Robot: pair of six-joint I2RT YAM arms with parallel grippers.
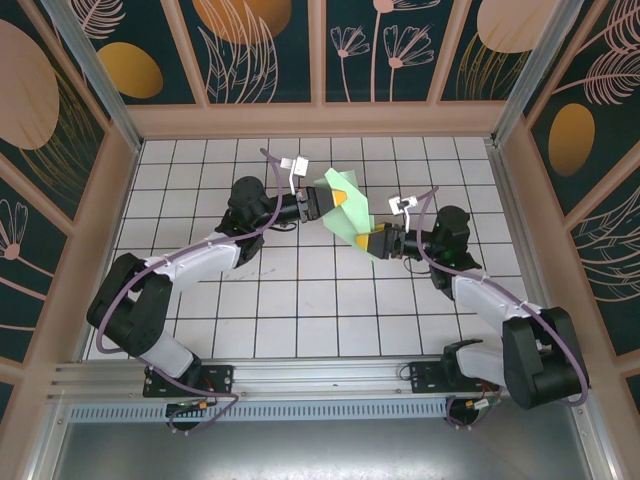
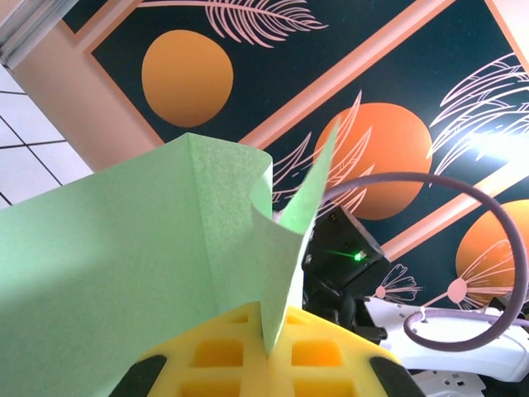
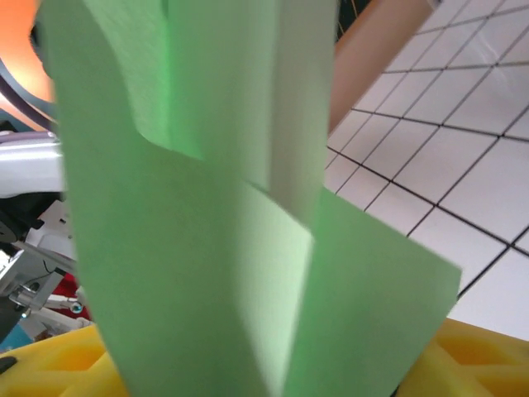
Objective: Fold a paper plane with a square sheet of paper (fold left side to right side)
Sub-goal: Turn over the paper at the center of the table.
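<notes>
Sheet of paper (image 1: 352, 215), pale green, creased: held above the table (image 1: 250, 300). Its long axis runs from the left gripper (image 1: 339, 199), clamped on the far end, to the right gripper (image 1: 377, 243) at the near end, whose hold cannot be told.

Paper (image 1: 352, 212) pale green, plain; left hand (image 2: 271, 372) yellow-padded; table (image 1: 300, 300) white, black grid lines.

Paper (image 1: 350, 215) sits between left end effector (image 1: 339, 199) and right end effector (image 1: 364, 242).
</notes>
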